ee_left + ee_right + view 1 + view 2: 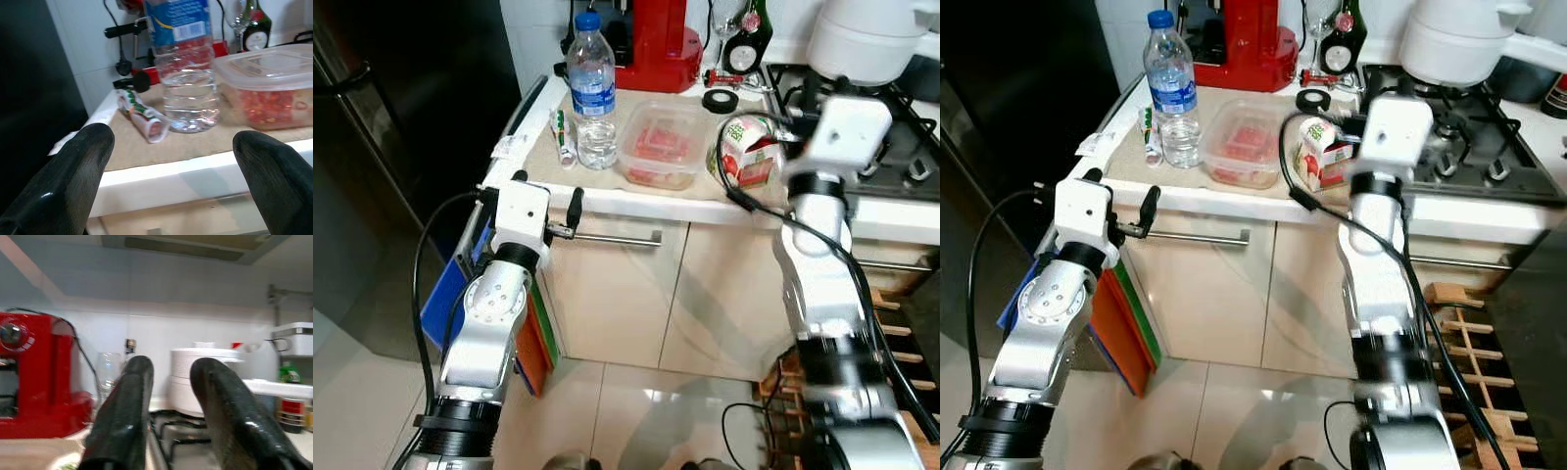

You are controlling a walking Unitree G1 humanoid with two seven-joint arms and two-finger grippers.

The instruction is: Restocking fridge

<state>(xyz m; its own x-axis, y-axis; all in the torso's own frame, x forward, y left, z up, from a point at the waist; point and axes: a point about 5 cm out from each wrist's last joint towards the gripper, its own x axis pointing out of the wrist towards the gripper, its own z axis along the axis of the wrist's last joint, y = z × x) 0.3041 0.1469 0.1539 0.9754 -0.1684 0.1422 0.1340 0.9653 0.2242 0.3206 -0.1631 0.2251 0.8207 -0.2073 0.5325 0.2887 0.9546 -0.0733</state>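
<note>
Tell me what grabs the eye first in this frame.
A clear plastic water bottle with a blue cap stands on the beige counter, beside a lidded clear plastic tub of red food. Behind them sits a bright red appliance. The left gripper, jaws open, hovers just in front of the counter edge.

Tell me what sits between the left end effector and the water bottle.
Only the counter's front edge does. The left end effector hangs open in front of the counter edge, facing the bottle. A small tube lies beside the bottle on its left, off the direct line. The end effector is already higher than the edge.
</note>
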